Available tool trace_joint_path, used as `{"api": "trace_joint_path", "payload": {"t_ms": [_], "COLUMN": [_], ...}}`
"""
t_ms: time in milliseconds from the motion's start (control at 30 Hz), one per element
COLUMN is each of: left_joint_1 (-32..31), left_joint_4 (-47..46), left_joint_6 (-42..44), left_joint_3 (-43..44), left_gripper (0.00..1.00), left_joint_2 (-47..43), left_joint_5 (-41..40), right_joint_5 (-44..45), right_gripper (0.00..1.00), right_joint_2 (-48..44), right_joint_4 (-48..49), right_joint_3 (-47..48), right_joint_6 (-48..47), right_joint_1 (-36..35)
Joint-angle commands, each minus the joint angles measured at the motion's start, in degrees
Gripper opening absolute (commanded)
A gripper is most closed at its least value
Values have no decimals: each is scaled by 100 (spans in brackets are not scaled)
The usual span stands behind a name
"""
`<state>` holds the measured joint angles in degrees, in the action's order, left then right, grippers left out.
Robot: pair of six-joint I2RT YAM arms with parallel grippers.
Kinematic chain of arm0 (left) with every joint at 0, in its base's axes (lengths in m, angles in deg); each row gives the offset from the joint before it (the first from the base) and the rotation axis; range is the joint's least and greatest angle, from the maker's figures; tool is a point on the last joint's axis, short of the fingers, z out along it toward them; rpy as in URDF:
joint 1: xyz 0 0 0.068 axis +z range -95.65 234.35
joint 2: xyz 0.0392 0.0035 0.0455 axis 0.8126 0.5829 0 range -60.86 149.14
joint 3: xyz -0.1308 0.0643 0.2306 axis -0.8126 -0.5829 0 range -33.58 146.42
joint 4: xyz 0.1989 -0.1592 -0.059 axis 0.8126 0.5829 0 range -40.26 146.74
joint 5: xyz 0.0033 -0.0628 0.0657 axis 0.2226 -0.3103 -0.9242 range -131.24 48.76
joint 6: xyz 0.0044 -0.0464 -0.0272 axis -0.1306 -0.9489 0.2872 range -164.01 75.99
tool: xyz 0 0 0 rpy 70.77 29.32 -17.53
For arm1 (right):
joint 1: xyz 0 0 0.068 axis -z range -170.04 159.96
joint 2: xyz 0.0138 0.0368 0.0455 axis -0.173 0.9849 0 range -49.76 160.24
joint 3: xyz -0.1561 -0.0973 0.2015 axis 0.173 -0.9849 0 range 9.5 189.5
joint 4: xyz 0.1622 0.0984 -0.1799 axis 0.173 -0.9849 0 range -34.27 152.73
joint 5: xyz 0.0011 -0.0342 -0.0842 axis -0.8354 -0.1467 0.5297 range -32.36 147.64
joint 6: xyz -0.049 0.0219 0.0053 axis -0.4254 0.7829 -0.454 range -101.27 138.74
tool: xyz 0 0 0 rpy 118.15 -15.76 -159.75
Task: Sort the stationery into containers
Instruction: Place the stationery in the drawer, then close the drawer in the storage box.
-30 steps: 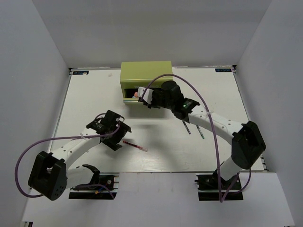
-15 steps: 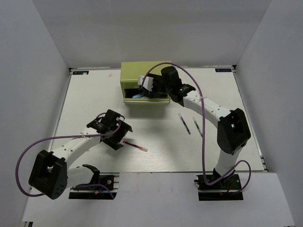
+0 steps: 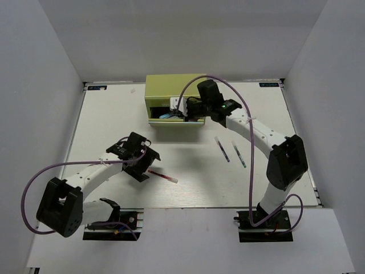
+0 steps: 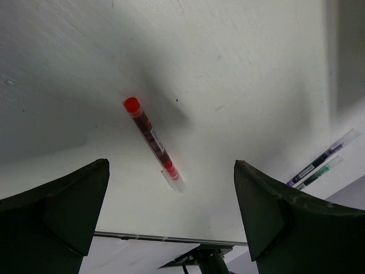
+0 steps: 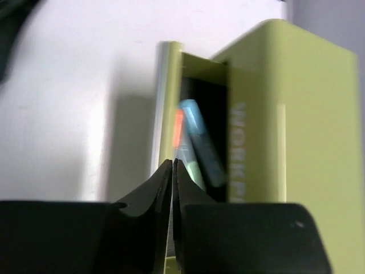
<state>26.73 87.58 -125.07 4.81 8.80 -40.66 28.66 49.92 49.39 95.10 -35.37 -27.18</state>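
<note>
Left gripper (image 4: 171, 165) is spread wide, hovering over the thin red pen (image 4: 152, 141). It lies on the surface with its long axis slanting across the gap. Right gripper (image 5: 172, 171) is pinched shut and empty, off at the drawer (image 5: 171, 97), so left's way nearer.

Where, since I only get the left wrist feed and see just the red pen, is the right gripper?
Observer: The right gripper is at the open drawer of the yellow-green cabinet.
Operator: Is it carrying anything?
Observer: No. In its own wrist view the jaws are closed together with nothing between them.
Operator: What's in that drawer?
Observer: A light blue marker, with an orange-capped marker and a pale green marker beside it.
</note>
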Motion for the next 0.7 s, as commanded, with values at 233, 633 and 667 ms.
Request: {"api": "trace_joint_path", "payload": {"t_ms": [233,633,667], "left_joint_1": [-33,-33,-33], "left_joint_4": [-6,-5,-5], "left_joint_6": [-24,-138,-138], "left_joint_3": [2,107,168], "left_gripper": [100,94,94], "left_joint_2": [117,469,608], "left_joint_5": [144,144,144], "right_joint_5": [-559,2113,2533], "right_gripper": [0,0,0], "right_joint_2": [737,1308,1404], "right_joint_4": [-2209,-12,94], "right_joint_3": [792,783,843], "right_joint_6": [-999,434,480], "right_joint_1": [-73,-65,-82]}}
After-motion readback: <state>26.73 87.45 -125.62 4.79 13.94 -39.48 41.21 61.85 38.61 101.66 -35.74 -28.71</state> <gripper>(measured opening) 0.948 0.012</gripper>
